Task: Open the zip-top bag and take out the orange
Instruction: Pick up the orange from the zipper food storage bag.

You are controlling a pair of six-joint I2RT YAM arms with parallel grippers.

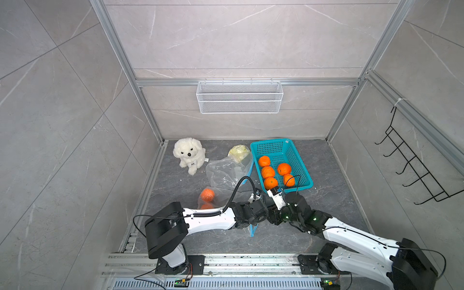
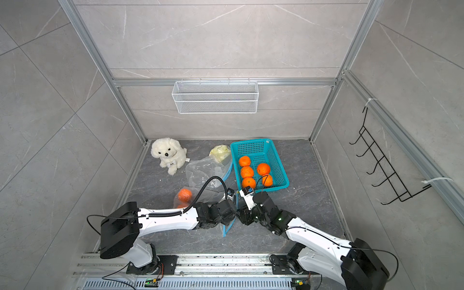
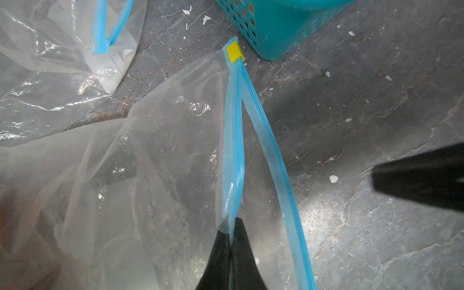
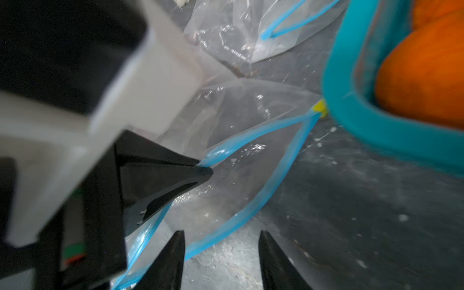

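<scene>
**Bag** (image 3: pixel 163 163): clear, zip-top, lying on the tabletop (image 1: pixel 339 200). We list the mouth as unzipped. Two blue lips part from the yellow slider (image 3: pixel 234 51), which sits just beside a corner of the basket (image 1: pixel 272 150).

**Orange** (image 1: pixel 207 195): inside the bag at its closed end, at about 9 o'clock from both grippers in both top views.

**Left gripper** (image 3: pixel 232 226): pressed together, pinching the held lip (image 3: pixel 234 150).

**Right gripper** (image 4: pixel 221 238): spread. The free lip (image 3: pixel 272 163) passes just by its fingertips, not pinched.

**Mouth axis**: we read it as running 12 to 6 o'clock in a top view, with the slider at the 12 end and the opening facing 3 o'clock.

**Judgement**: the right gripper is nearer the free lip. We expect the next move to close on that lip and draw it toward 3 o'clock, away from the left gripper. The orange sits deep, across the whole bag from the mouth, and the left arm is the nearer to it.
</scene>
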